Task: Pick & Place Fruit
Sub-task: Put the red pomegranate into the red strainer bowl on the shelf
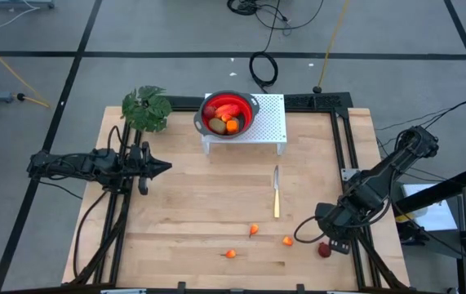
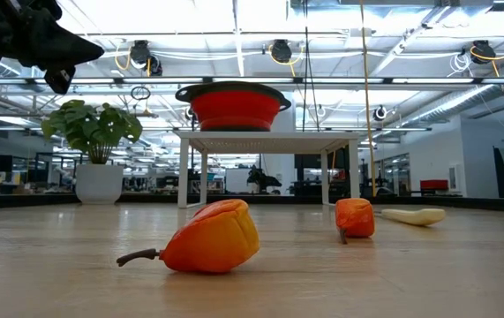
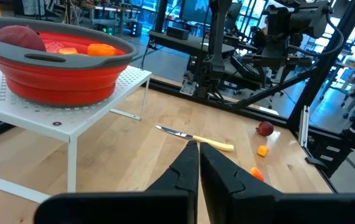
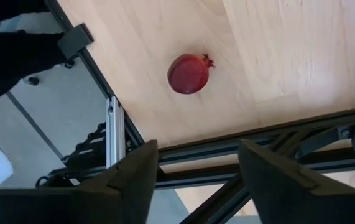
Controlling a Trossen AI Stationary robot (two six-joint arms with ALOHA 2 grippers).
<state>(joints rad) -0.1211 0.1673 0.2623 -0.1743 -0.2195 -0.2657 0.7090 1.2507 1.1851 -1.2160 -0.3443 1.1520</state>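
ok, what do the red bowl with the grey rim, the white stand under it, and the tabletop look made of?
Red bowl with grey rim: likely flexible silicone, matte, with stepped collapsible-looking walls.
White perforated stand: looks like painted metal or plastic; regular holes, thin legs; can't tell which.
Light wooden tabletop: wood planks, satin finish, with visible grain and seams.
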